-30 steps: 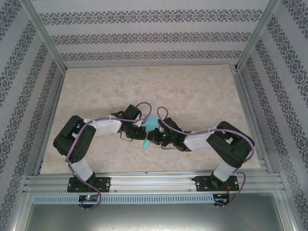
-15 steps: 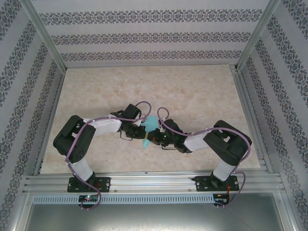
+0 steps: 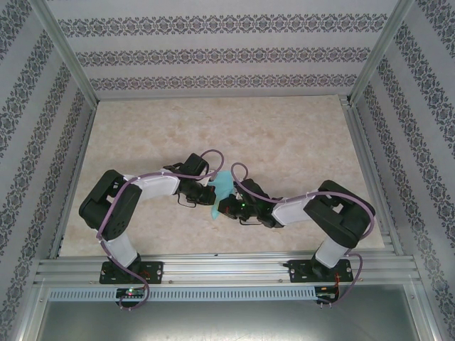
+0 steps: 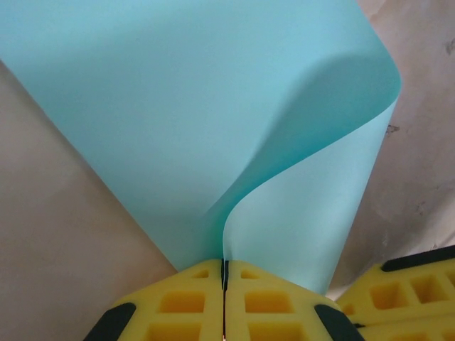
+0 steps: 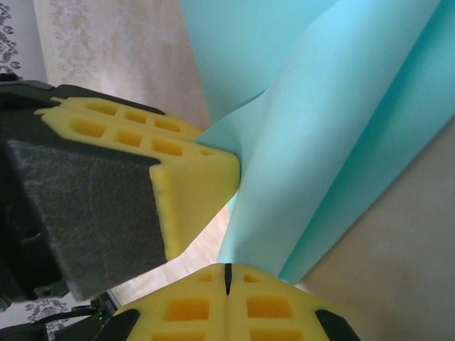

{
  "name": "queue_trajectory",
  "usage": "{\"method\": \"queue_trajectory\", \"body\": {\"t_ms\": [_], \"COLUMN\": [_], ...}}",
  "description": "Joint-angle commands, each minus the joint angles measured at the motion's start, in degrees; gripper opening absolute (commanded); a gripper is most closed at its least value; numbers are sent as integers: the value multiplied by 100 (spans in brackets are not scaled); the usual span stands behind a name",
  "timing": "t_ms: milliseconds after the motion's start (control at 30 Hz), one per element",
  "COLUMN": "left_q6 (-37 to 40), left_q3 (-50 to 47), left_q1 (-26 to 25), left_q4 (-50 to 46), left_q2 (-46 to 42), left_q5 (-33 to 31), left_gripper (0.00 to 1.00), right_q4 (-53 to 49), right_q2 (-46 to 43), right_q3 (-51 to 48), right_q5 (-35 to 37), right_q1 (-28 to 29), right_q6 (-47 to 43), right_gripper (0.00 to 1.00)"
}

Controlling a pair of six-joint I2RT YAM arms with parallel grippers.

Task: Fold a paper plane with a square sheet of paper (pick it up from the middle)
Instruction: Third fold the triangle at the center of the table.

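Paper (image 3: pixel 222 186) is mid-table (image 3: pixel 284 135), caught btwn the two grippers, which meet nose to nose at it. L gripper (image 4: pixel 224 266) comes at the paper from its left. Its pads are pressed flat together w/ the paper's edge pinched in the seam, so it's clamped on the paper. From that pinch the paper fans up and away: one big flat layer behind, and a second flap curling round to the right in front. R gripper (image 5: pixel 227 270) comes at the paper from its right, a bit nearer the arm bases. Its pads are likewise closed tight, w/ the paper caught in the seam and rising from it in long folds. In the R wrist view the L fingers (image 5: pixel 192 170) touch the paper just left of the R grip. In the top view a small tip of paper pokes out below the grippers; the rest shows above them.
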Motion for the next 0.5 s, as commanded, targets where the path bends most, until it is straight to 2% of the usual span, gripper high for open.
{"method": "queue_trajectory", "body": {"t_ms": [0,233,467], "left_q6": [182,178,186], "left_q3": [-51,-37,-33], "left_q1": [-52,-53,-53], "left_q4": [-245,-260,-280], "left_q2": [236,236,227], "left_q5": [-139,-145,-164], "left_gripper": [8,8,8], "right_q4": [229,344,152], "right_q2": [175,281,-90], "right_q3": [142,98,39], "right_q5": [-36,-119,11], "right_q1": [2,-4,44], "right_q6": [-36,34,-32], "right_gripper": [2,2,2]}}
